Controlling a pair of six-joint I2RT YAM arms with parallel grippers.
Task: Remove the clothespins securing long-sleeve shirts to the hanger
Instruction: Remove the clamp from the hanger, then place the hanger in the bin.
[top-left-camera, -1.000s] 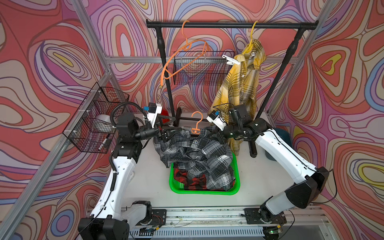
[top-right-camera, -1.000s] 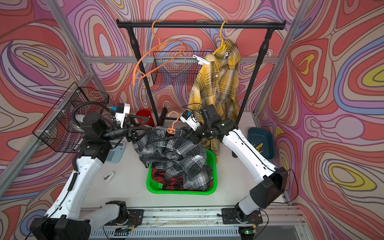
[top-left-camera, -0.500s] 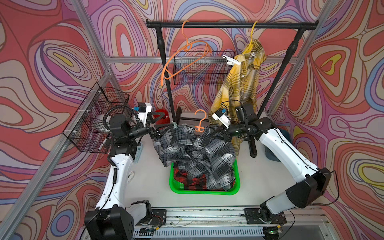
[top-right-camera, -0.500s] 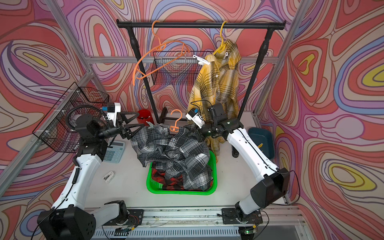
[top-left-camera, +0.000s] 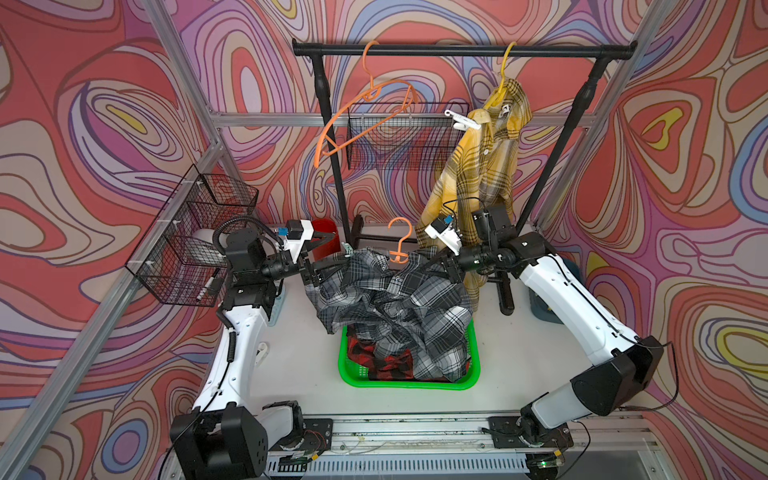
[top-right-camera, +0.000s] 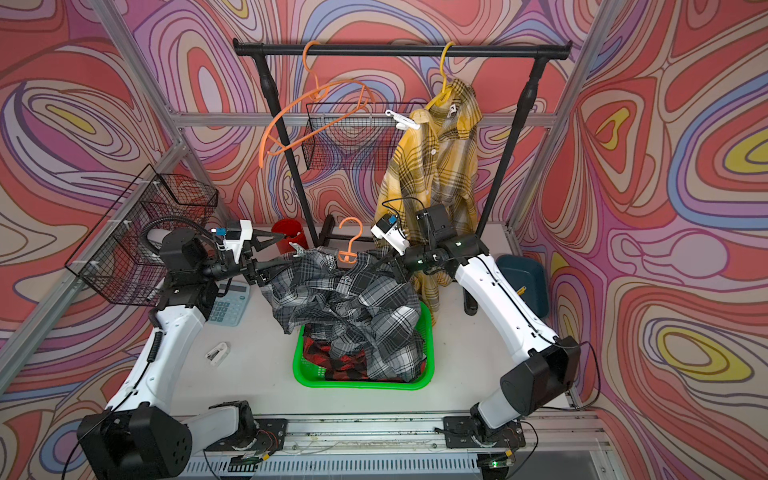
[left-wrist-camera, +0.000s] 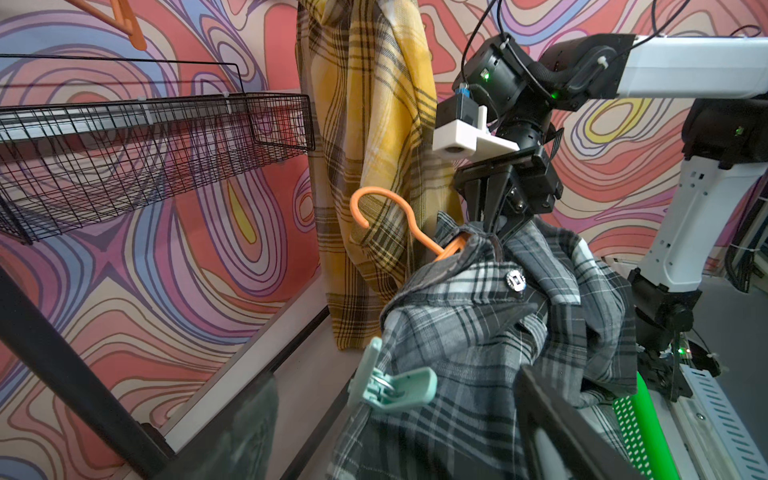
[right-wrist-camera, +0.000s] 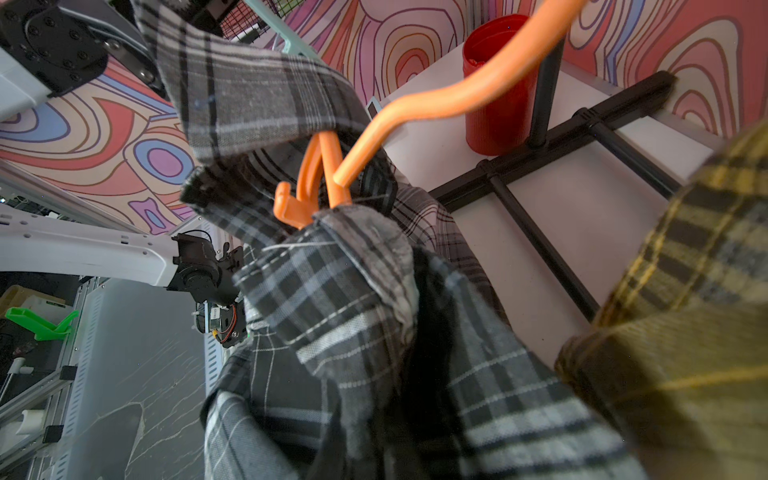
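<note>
Both top views, my left claw (top-left-camera: 337, 249) spread wide around pale green clothespin (top-left-camera: 347, 248), 11 o'clock from basket (top-left-camera: 415, 384), my right claw (top-left-camera: 436, 259) clenched on grey shirt (top-left-camera: 395, 299), 1 o'clock.

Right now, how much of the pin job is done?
Done: red shirt lies in the basket, one hanger bare. In hand: right gripper grips the grey shirt; left gripper has jaws open around its green pin. Left: that pin.

You see a red cup (top-right-camera: 286, 235) behind the green basket (top-left-camera: 409, 384), calculator (top-right-camera: 228, 309) to its left, blue bin (top-right-camera: 525, 282) right
</note>
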